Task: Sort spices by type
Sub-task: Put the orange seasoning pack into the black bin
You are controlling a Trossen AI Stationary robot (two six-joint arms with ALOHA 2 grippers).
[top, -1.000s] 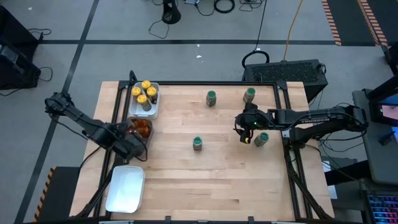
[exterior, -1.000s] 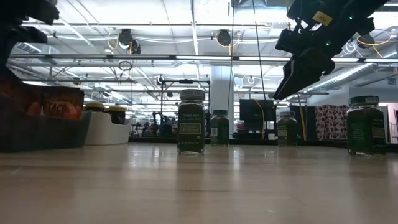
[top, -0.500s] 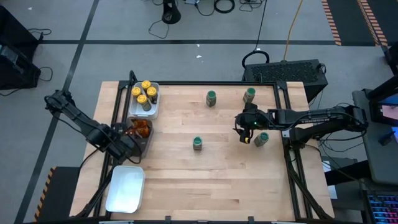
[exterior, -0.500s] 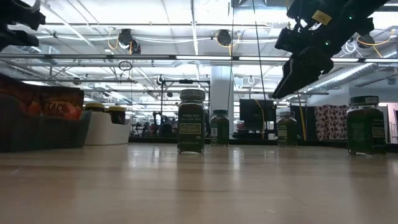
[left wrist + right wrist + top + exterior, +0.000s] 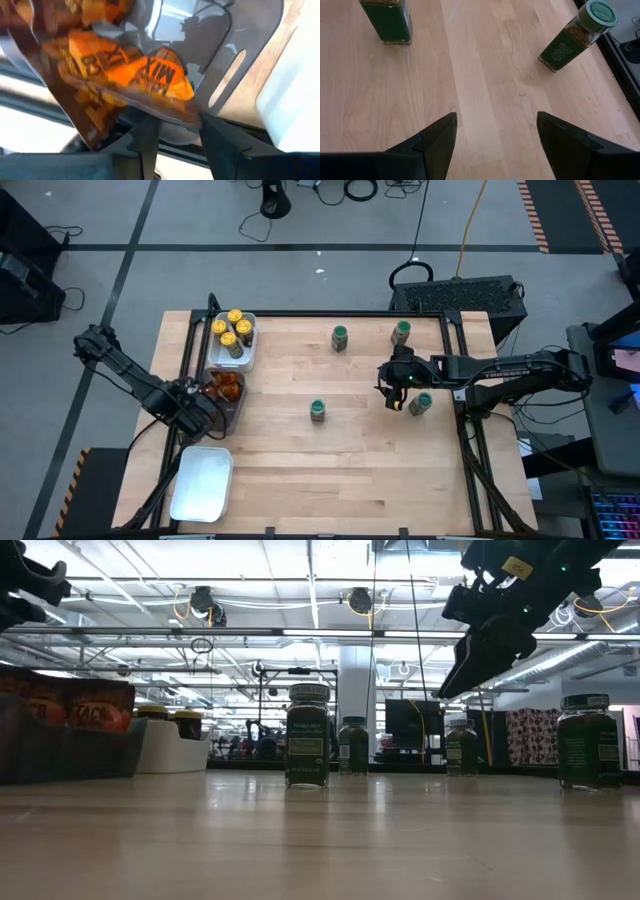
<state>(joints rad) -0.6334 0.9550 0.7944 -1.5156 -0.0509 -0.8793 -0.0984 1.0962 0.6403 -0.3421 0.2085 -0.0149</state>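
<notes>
The left gripper [image 5: 205, 412] hovers over the dark grey tray [image 5: 234, 412], fingers slightly parted at an orange-brown packet [image 5: 145, 80] lying inside. The right gripper [image 5: 393, 392] waits partly open, empty, between four unsorted green-lidded jars [image 5: 318, 410].

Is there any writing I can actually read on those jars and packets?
"MIX": on the orange packet in the left wrist view, upside down.
The other print on the packets in the dark tray: "TACO" in the low view, the rest unreadable.
Labels on the green-lidded jars: too small to read.
Yellow tag on the right arm: unreadable.
</notes>
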